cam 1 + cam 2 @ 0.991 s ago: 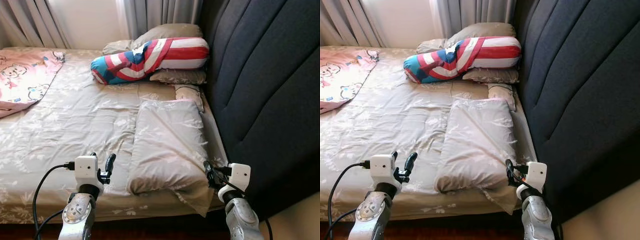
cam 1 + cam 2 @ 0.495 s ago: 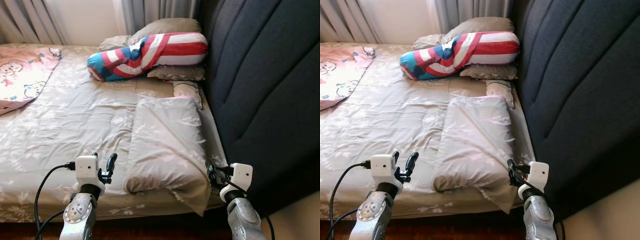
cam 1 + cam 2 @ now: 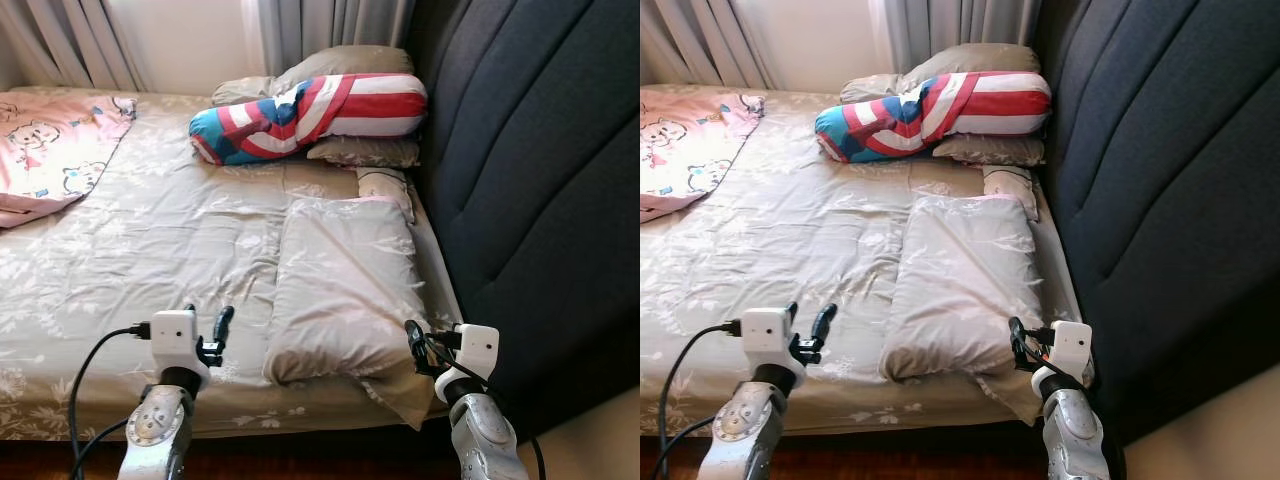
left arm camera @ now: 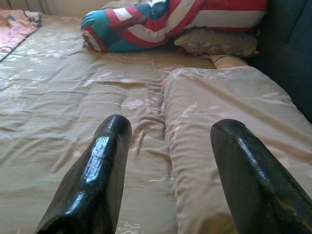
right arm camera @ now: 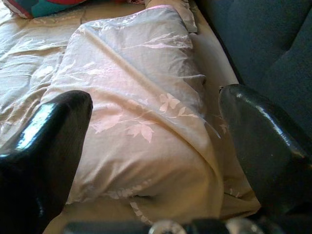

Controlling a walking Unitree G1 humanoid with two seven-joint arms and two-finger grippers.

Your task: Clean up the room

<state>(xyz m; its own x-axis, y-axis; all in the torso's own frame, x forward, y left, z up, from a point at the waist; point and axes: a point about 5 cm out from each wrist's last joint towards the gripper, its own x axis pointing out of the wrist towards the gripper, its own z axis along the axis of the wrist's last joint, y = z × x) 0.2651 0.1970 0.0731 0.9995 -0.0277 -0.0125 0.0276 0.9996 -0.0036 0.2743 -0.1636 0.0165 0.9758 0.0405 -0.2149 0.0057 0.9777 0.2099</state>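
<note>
Pink blanket [image 3: 50, 150]: lies on the far left part of the bed, printed with cartoon animals.
Bed [image 3: 150, 240]: covered with a beige sheet with leaf pattern, a bit wrinkled.
Left claw [image 3: 203, 325]: hangs over the near edge of the bed, left of the beige pillow; fingers [image 4: 92, 170] spread wide, holding nothing.
Striped bolster [image 3: 310, 112]: red, white and blue, rests at the far end on two beige pillows, touching the headboard.
Beige pillow [image 3: 345, 280]: lies flat near the headboard, its near corner hanging over the bed edge.
Right claw [image 3: 425, 345]: just beside the pillow's near corner, fingers [image 5: 44, 141] wide apart, empty.
Headboard [image 3: 530, 180]: dark padded, on the right.
</note>
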